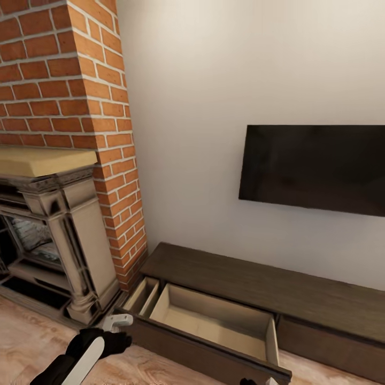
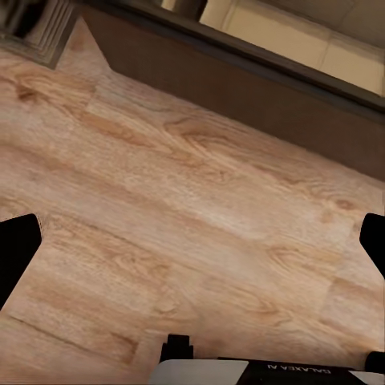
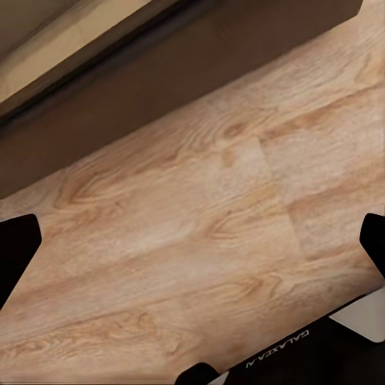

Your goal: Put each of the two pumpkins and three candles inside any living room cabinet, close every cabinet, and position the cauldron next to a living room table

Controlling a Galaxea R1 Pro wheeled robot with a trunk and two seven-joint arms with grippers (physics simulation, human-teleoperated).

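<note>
The cabinet (image 1: 256,289) lies at the lower right of the head view, with 1 drawer (image 1: 214,321) pulled out and bare inside. Both the left gripper (image 2: 192,249) and right gripper (image 3: 192,249) hang released over the wood floor (image 2: 160,224), holding nothing. I think the drawer should remain out until the pumpkins and candles are fetched.

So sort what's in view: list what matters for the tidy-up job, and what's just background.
Job:
- cabinet, low against the wall
- its open drawer, nothing visible inside
- left hand and right hand, both open over the floor

Background:
- TV on the wall
- brick chimney
- fireplace
- wood floor
</note>
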